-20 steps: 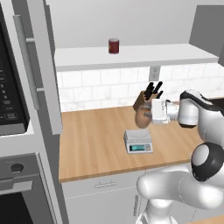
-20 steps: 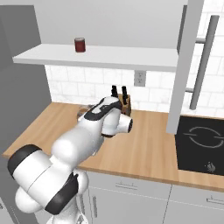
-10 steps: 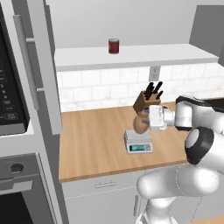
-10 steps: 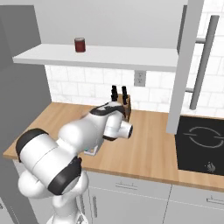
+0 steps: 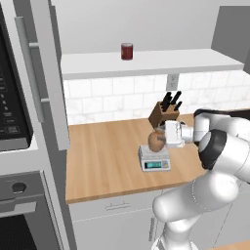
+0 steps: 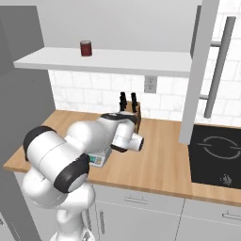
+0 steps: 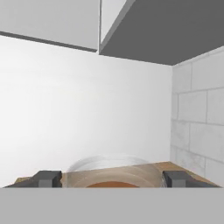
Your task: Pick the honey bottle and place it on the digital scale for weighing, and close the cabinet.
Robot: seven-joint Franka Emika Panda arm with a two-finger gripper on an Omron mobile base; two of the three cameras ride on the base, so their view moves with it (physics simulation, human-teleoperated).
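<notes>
Presently noted claw [image 5: 161, 138] closed on the honey bottle [image 5: 156, 141], one dark fingertip [image 7: 46, 178] at each side of the jar in the hand view, pale lid and amber body between them. Held level from the side, wrist pointing left across the tabletop [image 5: 105, 156] in the left base view. Bottle positioned directly over the plate of the digital scale [image 5: 155, 158]; contact between bottle base and plate could not be confirmed from these pictures. Scale seated on the wooden tabletop, bluish-green display strip facing the front edge. In the right base view, scale [image 6: 98, 159] mostly hidden behind the white arm, only a front corner visible.

Behind the scale, close to the tiled wall: brown knife block [image 5: 163, 114] with dark handles, upright. Also recorded in the right base view [image 6: 131, 109], just past the arm's elbow.

Above, on the white shelf [image 5: 146, 64]: dark red cylindrical jar [image 5: 127, 51], upright, well apart from everything on the tabletop.

Cabinet [image 5: 49, 73] found open: light grey door swung outward at the left of the left base view, long vertical bar handle on it. Second door [image 6: 200, 70] likewise standing out from the wall at the right in the right base view, with bar handle [image 6: 216, 66]. Black cooktop [image 6: 214, 155] set in the tabletop beneath that door.
</notes>
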